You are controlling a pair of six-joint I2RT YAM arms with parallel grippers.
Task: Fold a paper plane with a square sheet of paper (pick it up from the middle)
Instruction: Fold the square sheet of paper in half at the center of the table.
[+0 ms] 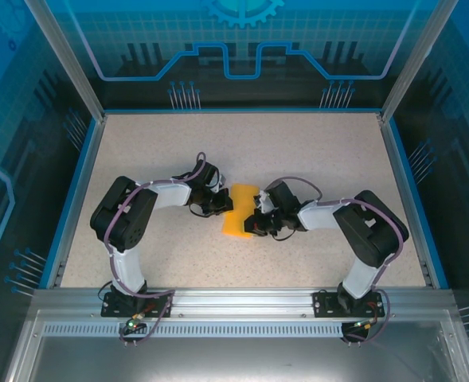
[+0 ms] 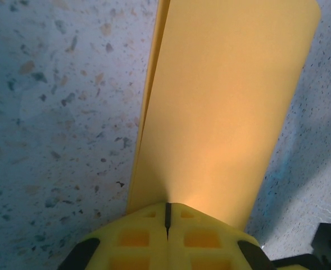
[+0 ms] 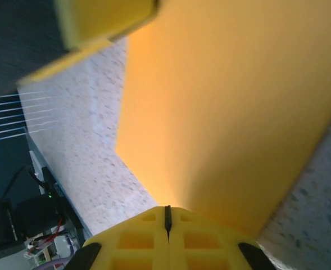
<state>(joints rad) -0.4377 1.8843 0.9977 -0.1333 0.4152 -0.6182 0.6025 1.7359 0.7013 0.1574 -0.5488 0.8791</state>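
The square sheet of paper (image 1: 240, 211) is orange-yellow and doubled over into a narrow upright rectangle at the middle of the table. In the left wrist view the sheet (image 2: 227, 101) shows two layers along its left edge. My left gripper (image 1: 218, 208) (image 2: 167, 205) is shut on the sheet's left edge. My right gripper (image 1: 258, 223) (image 3: 167, 209) is shut on its right edge, and the sheet (image 3: 232, 101) spreads away from its closed jaws. The left gripper's yellow finger (image 3: 106, 17) shows at the top of the right wrist view. The paper plane is out of view.
The speckled beige table (image 1: 322, 159) is bordered by blue side walls (image 1: 79, 191) and an aluminium rail (image 1: 234, 301) at the near edge. Both arm bases (image 1: 130, 302) (image 1: 349, 302) stand on that rail.
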